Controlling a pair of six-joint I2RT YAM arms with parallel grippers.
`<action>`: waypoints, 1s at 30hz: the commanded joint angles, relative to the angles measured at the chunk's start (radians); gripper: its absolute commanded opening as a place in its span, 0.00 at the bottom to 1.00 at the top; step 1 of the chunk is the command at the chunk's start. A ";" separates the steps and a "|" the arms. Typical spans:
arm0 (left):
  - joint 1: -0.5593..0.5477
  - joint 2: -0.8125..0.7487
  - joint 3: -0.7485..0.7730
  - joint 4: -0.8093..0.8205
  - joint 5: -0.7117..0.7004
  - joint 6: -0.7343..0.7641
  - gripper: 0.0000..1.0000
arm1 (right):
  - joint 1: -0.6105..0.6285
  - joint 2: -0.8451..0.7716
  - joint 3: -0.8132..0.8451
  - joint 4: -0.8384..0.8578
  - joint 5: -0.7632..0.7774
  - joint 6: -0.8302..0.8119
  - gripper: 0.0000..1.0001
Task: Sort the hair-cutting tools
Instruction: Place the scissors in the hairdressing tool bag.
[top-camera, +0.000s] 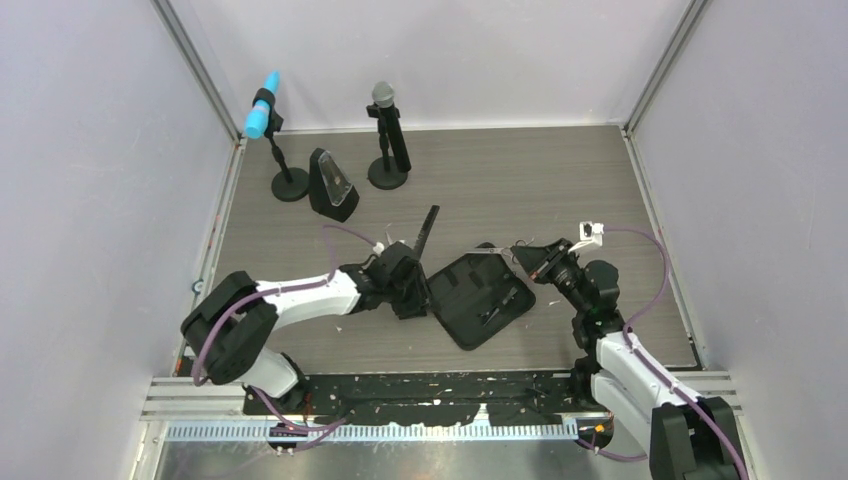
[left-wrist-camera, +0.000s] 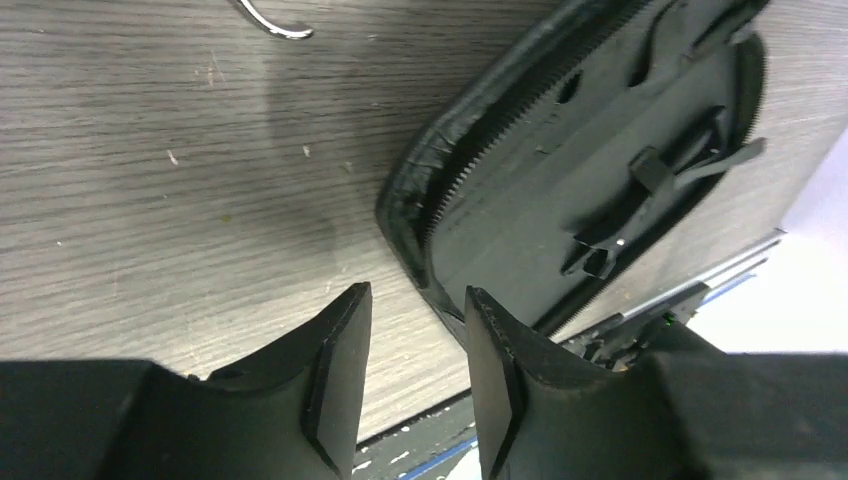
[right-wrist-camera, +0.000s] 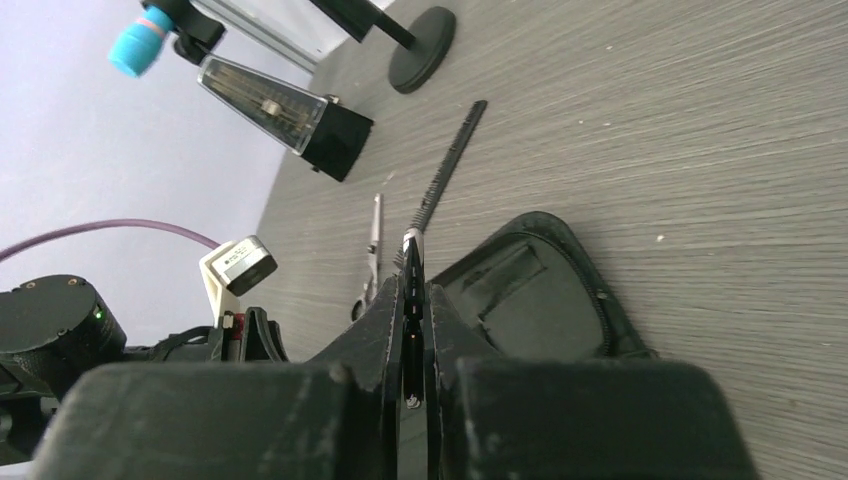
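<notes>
ROBOT ARMS SORT A BARBER'S KIT: Two arms work over a grey, wood-grained bench (top-camera: 560, 180). A black fabric pouch (top-camera: 455, 290) lies unzipped and flat there, its toothed zip rim showing, apparently so the inner straps can be reached. The left hand (left-wrist-camera: 417, 310) hovers released at the pouch's left edge, jaws apart with nothing between them, seemingly placed to steady the rim. The right hand (right-wrist-camera: 415, 285), at the pouch's far edge, is clenched on a slim tool (right-wrist-camera: 410, 243). The tool is dark with a bright tip and seen edge-on; it is probably the second pair of scissors, though that cannot be told for sure. A long, toothed black comb (top-camera: 425, 232) lies loose on the bench just beyond the pouch, with silver scissors (right-wrist-camera: 372, 245) beside it. Two thin dark clips (left-wrist-camera: 650, 175) appear tucked under straps inside the pouch.
</notes>
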 joint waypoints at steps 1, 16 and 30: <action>-0.007 0.049 0.045 -0.012 -0.009 0.033 0.39 | -0.027 -0.044 0.086 -0.169 -0.058 -0.131 0.05; -0.036 0.181 0.106 -0.003 0.039 0.033 0.13 | -0.028 -0.013 0.170 -0.324 -0.136 -0.233 0.05; 0.104 0.037 0.112 -0.391 0.201 0.477 0.00 | -0.028 -0.079 0.195 -0.500 -0.247 -0.283 0.05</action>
